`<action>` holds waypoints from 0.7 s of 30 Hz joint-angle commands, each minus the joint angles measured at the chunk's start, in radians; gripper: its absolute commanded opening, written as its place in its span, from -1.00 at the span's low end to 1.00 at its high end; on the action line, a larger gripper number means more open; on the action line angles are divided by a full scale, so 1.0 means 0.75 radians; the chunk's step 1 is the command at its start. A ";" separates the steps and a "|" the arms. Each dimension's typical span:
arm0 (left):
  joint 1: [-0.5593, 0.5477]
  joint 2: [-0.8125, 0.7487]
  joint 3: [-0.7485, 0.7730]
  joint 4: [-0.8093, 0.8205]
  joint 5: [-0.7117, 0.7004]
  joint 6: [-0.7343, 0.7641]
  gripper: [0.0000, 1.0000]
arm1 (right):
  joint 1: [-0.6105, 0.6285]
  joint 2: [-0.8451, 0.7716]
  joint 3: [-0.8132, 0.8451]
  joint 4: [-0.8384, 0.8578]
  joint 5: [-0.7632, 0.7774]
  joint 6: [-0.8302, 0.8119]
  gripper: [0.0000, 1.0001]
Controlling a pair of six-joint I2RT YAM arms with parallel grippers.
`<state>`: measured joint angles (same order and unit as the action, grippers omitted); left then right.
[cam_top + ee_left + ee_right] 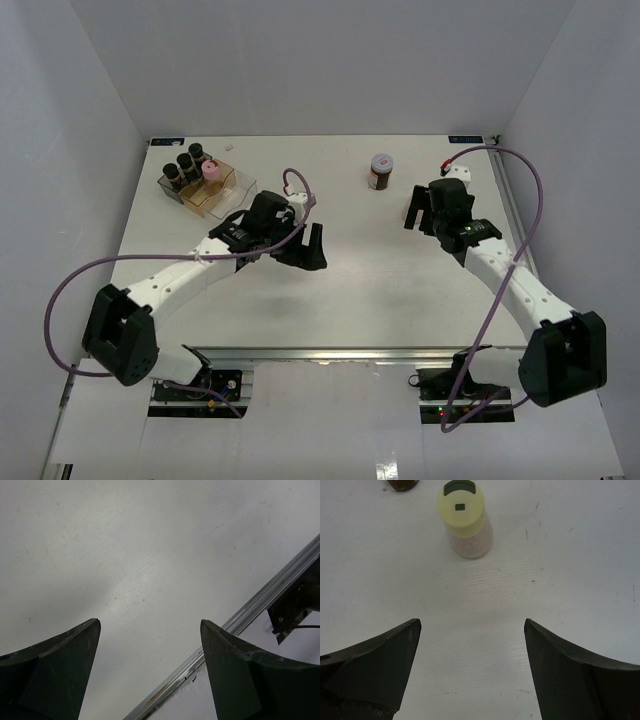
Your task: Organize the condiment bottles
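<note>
Three black-capped condiment bottles [183, 166] and a pink-capped one [211, 171] stand in the clear bin [232, 188] at the back left. A grey-lidded jar with a red label [381, 171] stands alone on the table at the back middle. In the right wrist view a pale yellow-capped jar [465, 520] stands upright, well ahead of my open right gripper [472, 622] [420, 215]. I cannot make that jar out in the top view. My left gripper [308, 255] [150, 625] is open over bare table, right of the bin, with nothing between its fingers.
An aluminium rail [235, 625] along the table's near edge runs under the left gripper's view. A dark rounded base [400, 484] shows at the top edge of the right wrist view. White walls enclose the table on three sides.
</note>
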<state>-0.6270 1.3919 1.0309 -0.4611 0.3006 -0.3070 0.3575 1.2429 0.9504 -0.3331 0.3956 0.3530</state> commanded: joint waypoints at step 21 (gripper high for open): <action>-0.009 -0.438 -0.239 0.024 -0.206 -0.013 0.86 | -0.154 0.873 0.636 0.229 -0.087 -0.334 1.00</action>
<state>-0.6308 1.0863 0.8444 -0.4404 0.1707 -0.3128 0.2506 1.8658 1.3657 -0.1381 0.3346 0.1318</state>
